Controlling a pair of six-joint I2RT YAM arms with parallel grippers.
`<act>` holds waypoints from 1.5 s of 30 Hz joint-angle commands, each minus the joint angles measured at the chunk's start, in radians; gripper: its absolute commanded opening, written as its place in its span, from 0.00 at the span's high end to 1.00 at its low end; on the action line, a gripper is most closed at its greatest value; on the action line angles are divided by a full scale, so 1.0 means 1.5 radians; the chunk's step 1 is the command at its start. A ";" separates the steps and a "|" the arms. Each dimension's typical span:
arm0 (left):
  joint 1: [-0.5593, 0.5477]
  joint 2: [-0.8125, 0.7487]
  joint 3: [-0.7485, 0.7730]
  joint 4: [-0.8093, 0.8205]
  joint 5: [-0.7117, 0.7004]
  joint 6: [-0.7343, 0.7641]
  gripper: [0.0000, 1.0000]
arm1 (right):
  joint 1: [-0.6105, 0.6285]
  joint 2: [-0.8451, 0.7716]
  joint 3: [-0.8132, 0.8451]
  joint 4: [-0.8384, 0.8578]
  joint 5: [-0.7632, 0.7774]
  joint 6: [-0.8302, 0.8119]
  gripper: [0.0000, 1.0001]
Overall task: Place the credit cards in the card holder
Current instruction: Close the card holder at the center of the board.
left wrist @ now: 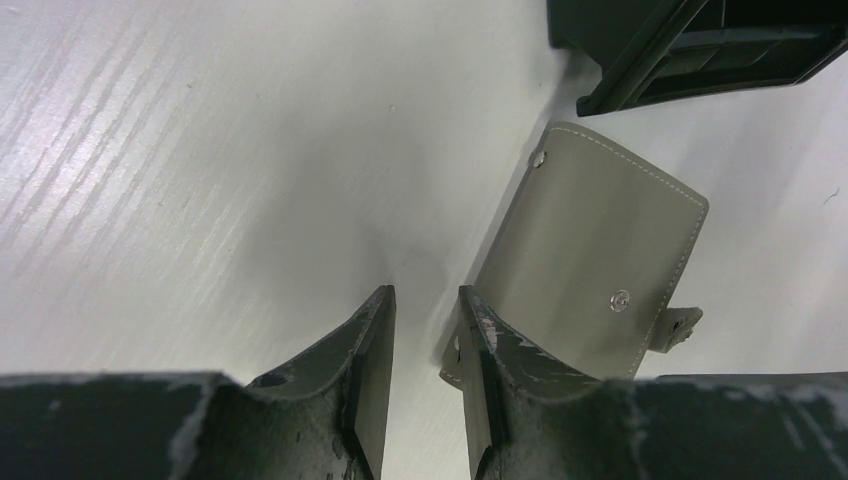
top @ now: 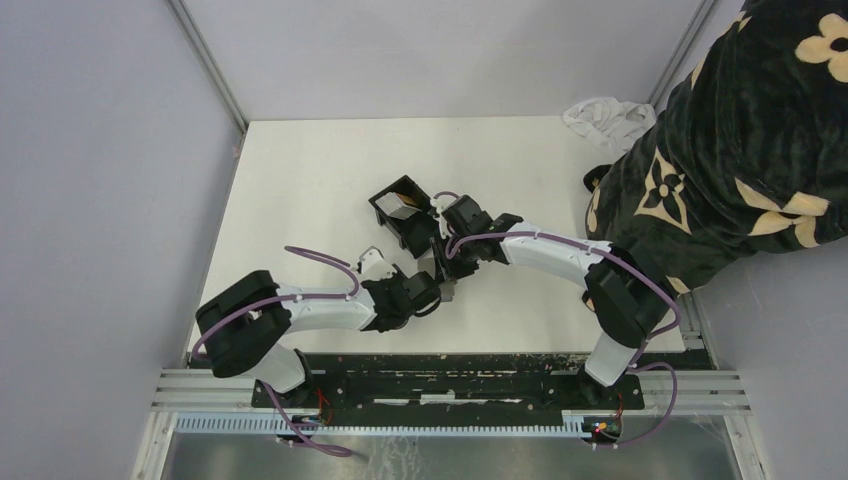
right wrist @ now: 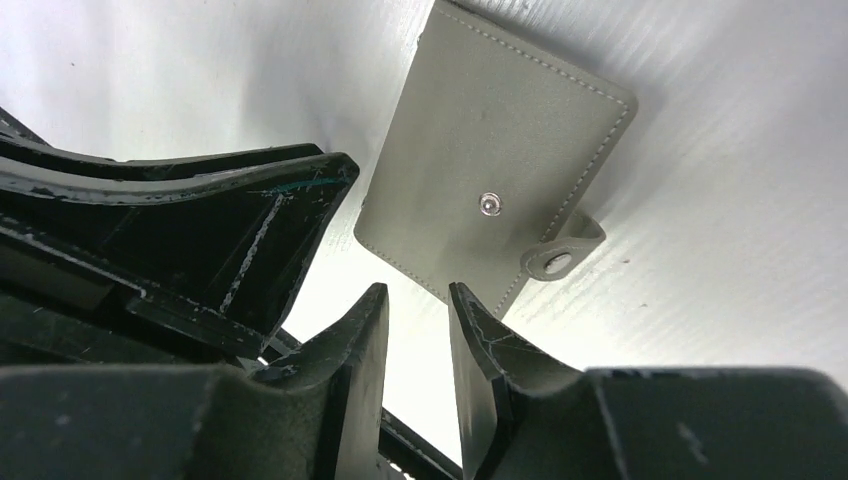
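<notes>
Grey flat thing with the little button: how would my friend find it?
Look at the white table and find the black box near its middle. Beside the box, on the robot's side, the grey pouch lies flat. It is the only stitched thing there, with a silver snap and a small tab.

Left arm (top: 320,310): white shells, black joints.
Right arm (top: 550,250): same white and black.
Cables (top: 318,256): purple, looping along both arms.
Left gripper fingers (left wrist: 375,350): dark, scuffed, chipped edges.
</notes>
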 commanded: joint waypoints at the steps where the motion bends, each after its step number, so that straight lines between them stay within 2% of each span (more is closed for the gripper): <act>1: -0.001 -0.031 -0.022 0.010 0.003 0.032 0.63 | 0.001 -0.034 0.044 -0.045 0.046 -0.022 0.65; 7: -0.001 -0.056 -0.069 0.068 0.006 0.033 0.63 | 0.017 -0.027 0.086 -0.107 0.130 -0.038 0.66; 15: -0.001 -0.044 -0.073 0.116 0.002 0.062 0.63 | 0.037 0.018 0.187 -0.199 0.221 -0.067 0.69; 23: -0.001 -0.038 -0.088 0.148 0.004 0.072 0.63 | 0.038 0.088 0.260 -0.293 0.252 -0.042 0.66; 45: -0.001 -0.016 -0.090 0.194 0.011 0.114 0.63 | 0.047 0.171 0.323 -0.332 0.283 -0.005 0.60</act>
